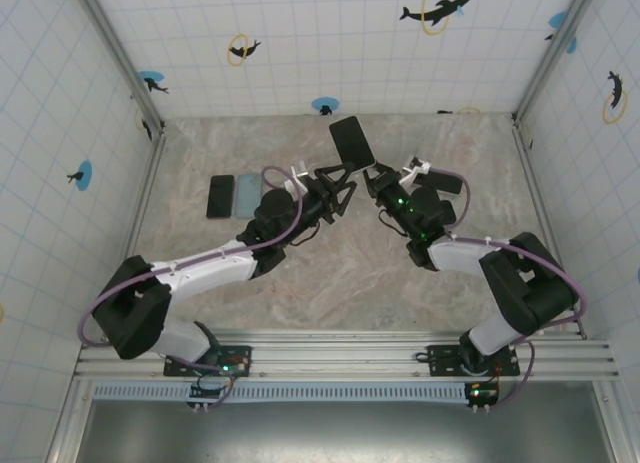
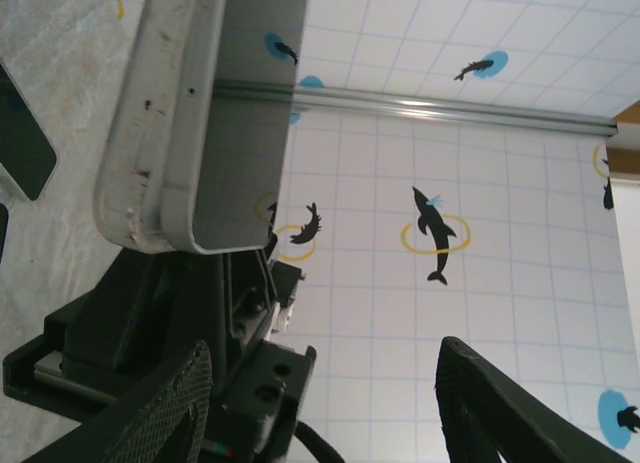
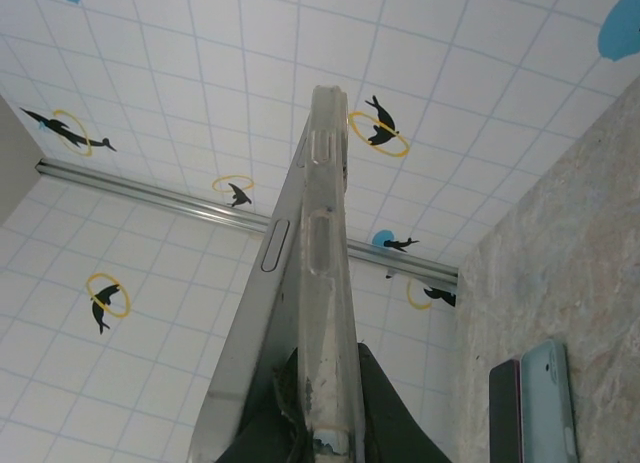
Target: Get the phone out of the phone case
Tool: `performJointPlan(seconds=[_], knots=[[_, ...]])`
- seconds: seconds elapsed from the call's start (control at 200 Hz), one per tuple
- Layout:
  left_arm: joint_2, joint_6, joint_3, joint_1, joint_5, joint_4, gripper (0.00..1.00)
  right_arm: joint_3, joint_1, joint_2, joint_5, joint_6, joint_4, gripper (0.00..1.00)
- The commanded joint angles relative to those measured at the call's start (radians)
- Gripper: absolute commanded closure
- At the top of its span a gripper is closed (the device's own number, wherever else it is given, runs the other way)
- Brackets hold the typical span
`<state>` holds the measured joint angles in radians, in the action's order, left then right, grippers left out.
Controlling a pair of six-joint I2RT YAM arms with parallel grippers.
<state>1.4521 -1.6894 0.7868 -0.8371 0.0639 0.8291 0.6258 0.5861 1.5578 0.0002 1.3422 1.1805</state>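
From my feed, a black phone [image 1: 220, 196] lying flat on the marbled table [image 1: 330, 273], a pale blue phone [image 1: 247, 195] just beside it, touching or nearly so, white tiled walls [image 1: 330, 53] behind, dolphin stickers [image 1: 436, 9] scattered across them

Light fell from above, bright and diffuse, and lay evenly over the table [image 1: 340, 283]. Below the phone [image 1: 352, 143] only faint, soft-edged shadows marked the marble, and the top view was sharp throughout.

In my left wrist view, the metal rail [image 2: 450, 111] behind the phone carried a hard streak of glare. A strip at the far right of the view was burned out to plain white. Below the phone, the fingers [image 2: 175, 403] of my left end effector [image 2: 325, 348] sat dark and soft.

In my right wrist view, the phone's lower end was smeared out of focus, while its upper edge stood crisp against bright tiles.
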Motion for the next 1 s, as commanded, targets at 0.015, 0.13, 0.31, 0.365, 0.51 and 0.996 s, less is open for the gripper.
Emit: performJointPlan(seconds=[0.015,0.13,0.31,0.365,0.51,0.996], knots=[[0.030,-0.055,0.031,-0.002,-0.020,0.085,0.41,0.057,0.012,-0.002,0.030,-0.012,0.117,0.99],[0.037,-0.077,0.008,-0.002,-0.034,0.114,0.43,0.061,0.012,0.001,0.023,-0.014,0.126,0.99],[0.052,-0.078,0.014,-0.002,-0.046,0.146,0.46,0.060,0.020,0.012,0.014,-0.009,0.145,0.99],[0.055,-0.079,0.007,0.000,-0.047,0.146,0.47,0.061,0.021,0.017,0.013,-0.003,0.157,0.99],[0.061,-0.082,-0.001,-0.001,-0.047,0.138,0.48,0.063,0.022,0.012,0.009,-0.005,0.154,0.99],[0.055,-0.045,-0.009,0.026,-0.022,0.060,0.55,0.052,0.026,0.009,-0.005,-0.004,0.171,1.00]])
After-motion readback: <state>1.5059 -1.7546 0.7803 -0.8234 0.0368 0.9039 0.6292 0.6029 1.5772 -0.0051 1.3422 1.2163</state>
